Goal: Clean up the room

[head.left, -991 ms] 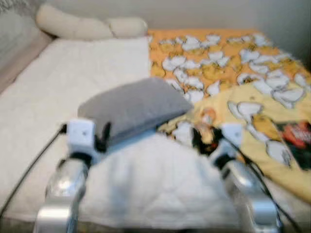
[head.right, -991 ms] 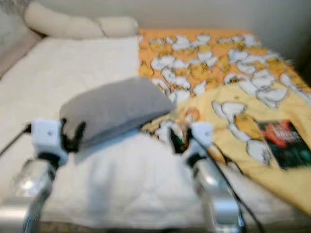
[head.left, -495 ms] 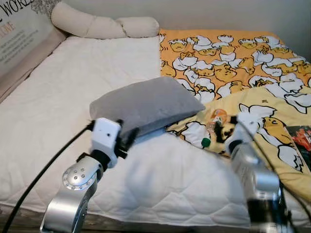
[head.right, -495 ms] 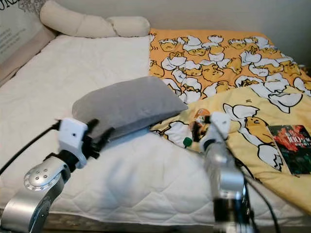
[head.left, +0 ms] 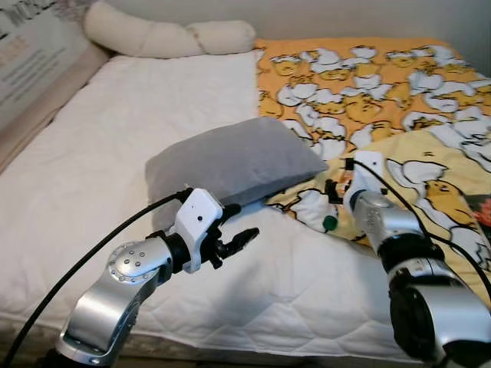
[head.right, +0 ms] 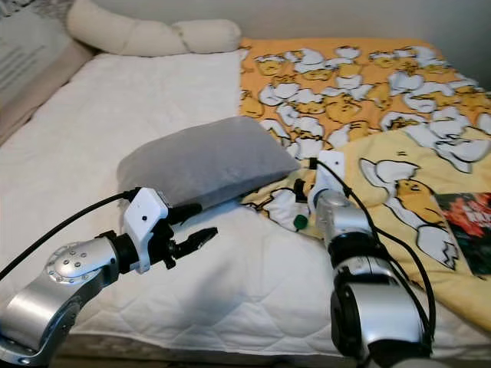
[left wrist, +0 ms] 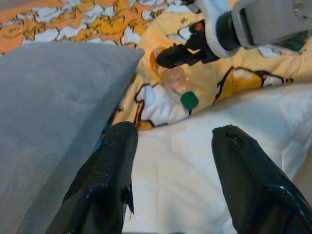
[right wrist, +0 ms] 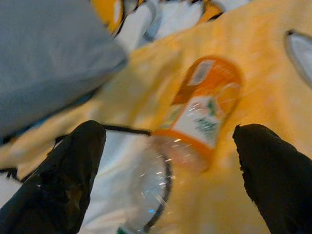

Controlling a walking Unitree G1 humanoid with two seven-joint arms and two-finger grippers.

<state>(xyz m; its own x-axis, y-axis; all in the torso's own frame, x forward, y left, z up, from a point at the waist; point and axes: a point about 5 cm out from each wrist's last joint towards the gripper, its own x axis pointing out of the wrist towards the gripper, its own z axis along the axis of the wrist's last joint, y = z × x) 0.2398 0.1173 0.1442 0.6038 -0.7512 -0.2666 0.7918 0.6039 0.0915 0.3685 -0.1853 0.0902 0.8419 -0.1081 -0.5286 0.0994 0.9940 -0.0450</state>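
A clear plastic bottle (right wrist: 195, 122) with an orange label and a green cap (head.left: 330, 223) lies on its side on the yellow duck-print blanket (head.left: 430, 184), just right of a grey pillow (head.left: 230, 161). My right gripper (head.left: 336, 196) hovers over the bottle, open, with one finger on either side of it and not touching it. My left gripper (head.left: 238, 228) is open high over the white mattress (head.left: 115, 153), in front of the pillow's near edge, pointing toward the bottle (left wrist: 174, 79).
A long cream bolster (head.left: 169, 37) lies at the head of the bed. An orange duck-print cover (head.left: 360, 77) spreads over the far right. A dark red book (head.right: 472, 222) rests on the blanket at the right edge. A printed headboard panel (head.left: 31, 61) runs along the left.
The view has steadied and shifted. My left arm swung right and slightly back, bringing its gripper past the pillow's front. My right gripper moved down over the bottle.
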